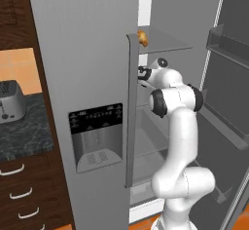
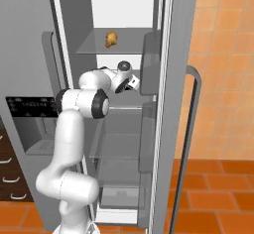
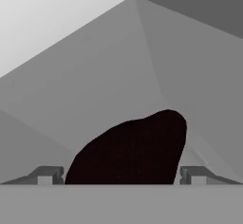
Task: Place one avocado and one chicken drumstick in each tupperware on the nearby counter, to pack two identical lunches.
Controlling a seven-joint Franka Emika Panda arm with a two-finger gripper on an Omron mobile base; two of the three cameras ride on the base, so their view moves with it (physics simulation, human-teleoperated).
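Gripper [image 3: 121,174] inside fridge [image 1: 87,53], dark avocado [image 3: 130,149] between finger tips, whether they touch it can't be told; drumstick [image 2: 111,38] on shelf above.

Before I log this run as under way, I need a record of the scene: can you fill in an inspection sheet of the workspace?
Surface: black marbled counter at far left, over dark wood drawers.
Job's things: a golden-brown chicken drumstick lies on an upper glass shelf of the open fridge. A dark rounded thing, likely an avocado, sits between the finger tips in the hand view; whether they touch it cannot be told.
Clutter: a silver toaster on the counter.
Grippers: gripper with the avocado between its finger tips, reaching into the fridge below the drumstick's shelf.
Cables: nothing seen.
Surroundings: closed fridge door with dispenser panel, orange wall tiles, terracotta floor.
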